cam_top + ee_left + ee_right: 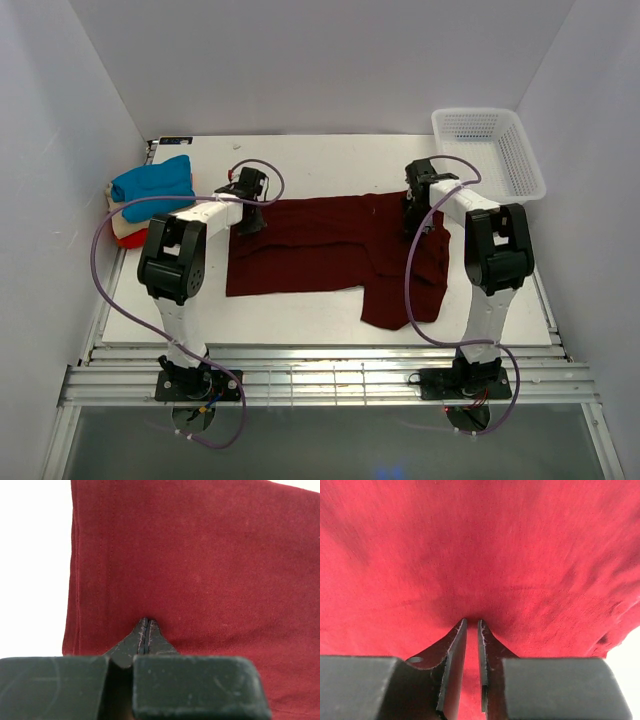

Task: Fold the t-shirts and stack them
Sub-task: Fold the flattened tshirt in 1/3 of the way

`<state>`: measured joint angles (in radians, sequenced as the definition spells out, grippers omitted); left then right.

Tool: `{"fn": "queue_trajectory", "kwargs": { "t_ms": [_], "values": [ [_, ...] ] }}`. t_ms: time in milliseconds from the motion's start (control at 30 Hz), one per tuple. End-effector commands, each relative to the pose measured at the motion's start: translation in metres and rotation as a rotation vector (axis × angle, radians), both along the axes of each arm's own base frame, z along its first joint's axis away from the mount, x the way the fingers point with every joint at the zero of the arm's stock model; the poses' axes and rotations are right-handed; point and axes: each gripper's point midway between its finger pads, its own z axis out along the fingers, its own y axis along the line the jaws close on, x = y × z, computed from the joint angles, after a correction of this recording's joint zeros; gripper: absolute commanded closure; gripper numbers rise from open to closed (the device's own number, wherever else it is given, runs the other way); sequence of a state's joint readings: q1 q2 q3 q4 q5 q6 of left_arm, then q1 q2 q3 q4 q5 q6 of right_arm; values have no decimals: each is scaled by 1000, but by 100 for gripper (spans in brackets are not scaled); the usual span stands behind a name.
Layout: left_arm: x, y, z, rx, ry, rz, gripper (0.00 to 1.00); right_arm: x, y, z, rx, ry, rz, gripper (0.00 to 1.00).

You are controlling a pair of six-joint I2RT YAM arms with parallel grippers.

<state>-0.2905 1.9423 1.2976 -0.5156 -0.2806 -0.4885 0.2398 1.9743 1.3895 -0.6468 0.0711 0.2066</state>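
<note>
The large dark maroon t-shirt (320, 250) lies spread on the white table (300, 320), with one part hanging toward the near edge at the right. My left gripper (250, 215) is at the shirt's far left corner. In the left wrist view its jaws (144, 622) are pressed together on the cloth (200, 555) just inside the hem. My right gripper (418, 215) is at the shirt's far right part. In the right wrist view it (472, 622) is closed to a narrow slit, and wrinkles in the cloth (480, 545) run in toward the tips.
A stack of small folded shirts sits at the table's left edge: bright blue (152, 182) on top, beige (125, 222) below, red-orange (130, 240) lowest. A white mesh basket (490, 150) stands at the far right corner. White walls enclose the table.
</note>
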Motion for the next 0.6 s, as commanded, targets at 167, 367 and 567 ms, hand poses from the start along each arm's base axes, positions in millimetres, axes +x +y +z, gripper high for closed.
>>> {"fn": "queue_trajectory", "kwargs": {
  "t_ms": [167,367,567],
  "values": [
    [8,21,-31,-18,81,34,100,27,-3,-11,-28,25,-38,80],
    [28,26,-39,-19,81,39,100,67,0,-11,-3,4,-51,80],
    [46,23,-41,-33,61,10,100,103,7,-3,52,-42,-19,80]
  ]
}}
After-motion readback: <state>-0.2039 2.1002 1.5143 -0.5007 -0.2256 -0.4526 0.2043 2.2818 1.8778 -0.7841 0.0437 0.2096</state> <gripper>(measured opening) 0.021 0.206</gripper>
